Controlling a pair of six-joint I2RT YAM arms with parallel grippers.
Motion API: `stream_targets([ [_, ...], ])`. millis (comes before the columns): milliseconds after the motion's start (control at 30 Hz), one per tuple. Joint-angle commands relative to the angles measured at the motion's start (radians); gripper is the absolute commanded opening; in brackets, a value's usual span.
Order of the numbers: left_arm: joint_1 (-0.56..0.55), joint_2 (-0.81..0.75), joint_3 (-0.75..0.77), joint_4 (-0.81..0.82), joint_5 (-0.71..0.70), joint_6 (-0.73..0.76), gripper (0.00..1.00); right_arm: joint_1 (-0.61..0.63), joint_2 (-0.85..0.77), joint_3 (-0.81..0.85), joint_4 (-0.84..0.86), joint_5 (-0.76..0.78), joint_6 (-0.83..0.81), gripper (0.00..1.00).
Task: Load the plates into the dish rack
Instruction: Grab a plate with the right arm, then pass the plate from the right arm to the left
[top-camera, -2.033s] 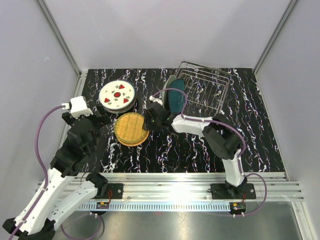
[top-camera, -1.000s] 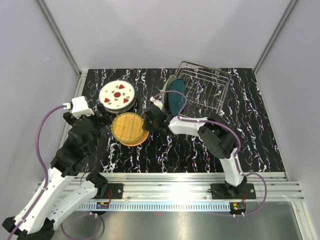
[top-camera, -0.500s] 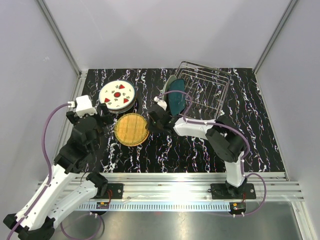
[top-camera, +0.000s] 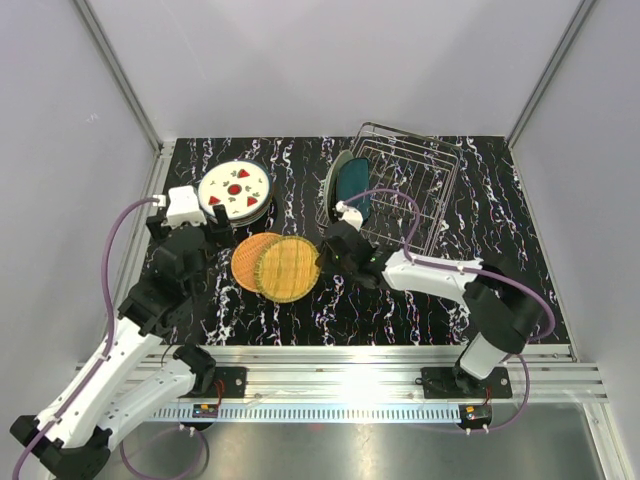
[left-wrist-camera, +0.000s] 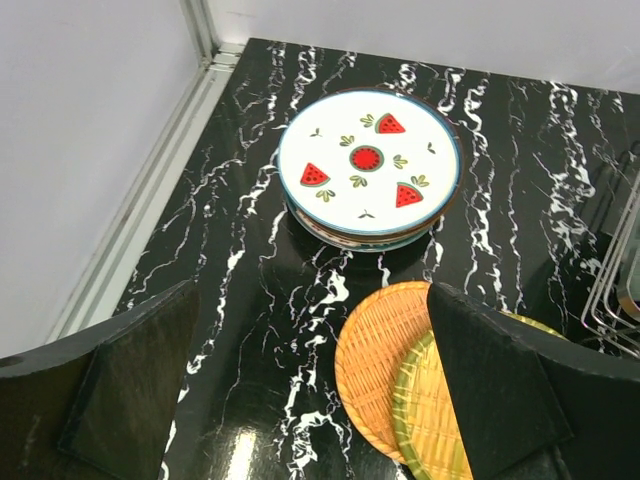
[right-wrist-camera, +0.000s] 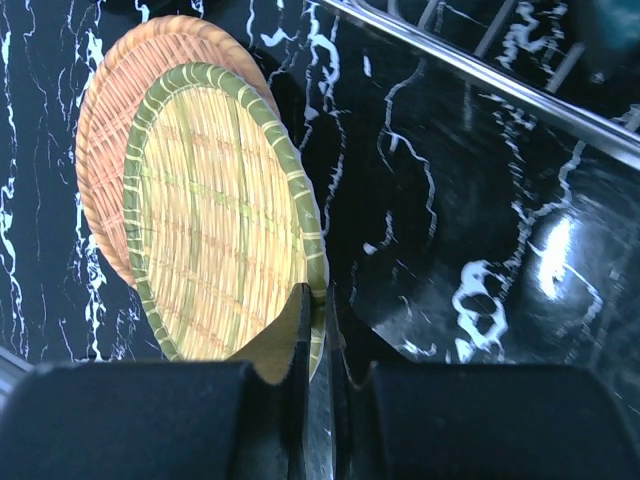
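Three pale walls (top-camera: 330, 60), black marbled tabletop (top-camera: 500, 250), dish rack (top-camera: 410, 180)

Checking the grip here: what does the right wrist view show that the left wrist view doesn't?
Only right wrist: the right gripper pinching the green-rimmed woven plate by its rim. Only left wrist: the white plate with red fruit slices, and the left gripper open. Both: that plate overlapping the orange woven plate, and part of the dish rack.
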Motion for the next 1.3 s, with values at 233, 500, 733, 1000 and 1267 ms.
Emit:
stream_targets([
  [233,-0.005,0.149,0.036,0.019,0.347,-0.023,0.99,-0.001,-0.192,-0.199,0.076,0.082,0.048,0.0],
  [500,-0.003,0.206,0.04,0.022,0.467,-0.029,0.99,-0.018,-0.163,-0.261,0.139,0.07,0.066,0.01],
  [733,-0.003,0.271,0.043,0.024,0.533,-0.028,0.99,-0.042,-0.129,-0.295,0.199,0.036,0.077,0.02],
  [1000,-0.003,0.331,0.056,0.014,0.565,-0.043,0.99,-0.081,-0.125,-0.354,0.239,0.016,0.08,0.26],
  [1267,-0.003,0.387,0.082,0.007,0.609,-0.055,0.99,-0.099,-0.117,-0.374,0.243,0.007,0.078,0.39],
])
